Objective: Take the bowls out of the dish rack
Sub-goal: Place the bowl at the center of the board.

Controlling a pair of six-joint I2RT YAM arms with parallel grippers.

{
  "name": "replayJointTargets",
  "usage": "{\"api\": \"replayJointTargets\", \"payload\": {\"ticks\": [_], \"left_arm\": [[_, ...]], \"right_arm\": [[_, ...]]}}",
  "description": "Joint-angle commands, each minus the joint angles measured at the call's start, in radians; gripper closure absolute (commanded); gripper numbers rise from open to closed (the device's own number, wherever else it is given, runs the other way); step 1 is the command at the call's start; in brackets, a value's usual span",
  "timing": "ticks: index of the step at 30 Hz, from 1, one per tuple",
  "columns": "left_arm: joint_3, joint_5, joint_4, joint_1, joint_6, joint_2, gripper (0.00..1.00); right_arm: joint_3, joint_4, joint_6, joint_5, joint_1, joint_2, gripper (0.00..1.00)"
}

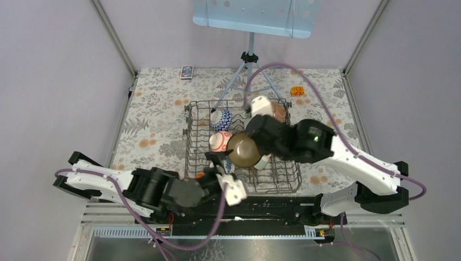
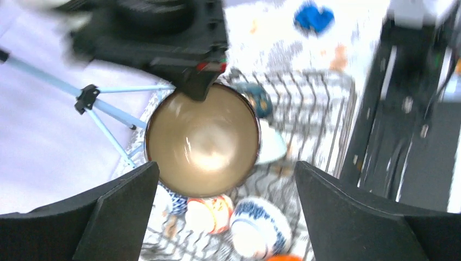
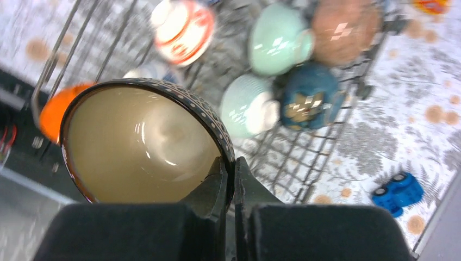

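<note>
The right hand (image 3: 228, 166) is pinched tight on the rim of the brown bowl (image 3: 144, 149), with one finger inside the tan hollow and one on the dark dotted wall outside. The bowl therefore hangs from its edge, tipped on its side. The left hand (image 2: 225, 169) stands wide apart and has nothing in it. Its two dark fingers (image 2: 117, 212) frame the mouth of the same bowl without touching it. The bowl is over the near middle of the dish rack (image 1: 190, 136), above the other bowls (image 3: 277, 38) that lie between the wires. I judge that the step in hand is the taking out of this one bowl: it is gripped and seems lifted, but is not yet set down. The next move calls for carrying it sideways past the rack wall to the desk (image 1: 157, 119) and lowering it gently, because a bowl held only by the rim can swing or slip. Both wrist views show the pinch itself and the bowls below it, which are pale green, red-and-white, dark blue and orange. Only the top view shows both arms and the desk around the rack. The left wrist view shows the open fingers, but it is blurred, so I cannot tell from it how far the bowl is above the rack.
</note>
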Motion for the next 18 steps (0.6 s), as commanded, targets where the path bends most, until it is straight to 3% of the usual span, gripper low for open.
{"api": "replayJointTargets", "payload": {"ticks": [1, 5, 8, 10, 14, 18], "left_arm": [[-0.068, -0.181, 0.478, -0.001, -0.111, -0.138, 0.01], [-0.246, -0.336, 0.861, 0.006, -0.099, -0.202, 0.01], [-0.342, -0.445, 1.007, 0.027, -0.167, -0.22, 0.01], [-0.371, -0.45, 0.954, 0.058, -0.302, -0.233, 0.01], [-0.348, -0.388, 0.634, 0.154, -0.662, -0.238, 0.01], [-0.284, -0.39, 0.334, 0.206, -0.896, -0.187, 0.01]], "right_arm": [[0.065, 0.006, -0.085, 0.139, -0.204, -0.09, 1.0], [-0.024, 0.131, -0.135, 0.055, -0.439, -0.151, 1.0], [-0.109, 0.217, -0.132, 0.045, -0.562, -0.194, 1.0], [-0.174, 0.282, -0.111, -0.025, -0.694, -0.22, 1.0], [-0.323, 0.422, -0.01, -0.269, -1.054, -0.254, 1.0], [-0.423, 0.54, 0.142, -0.326, -1.206, -0.22, 1.0]]}}
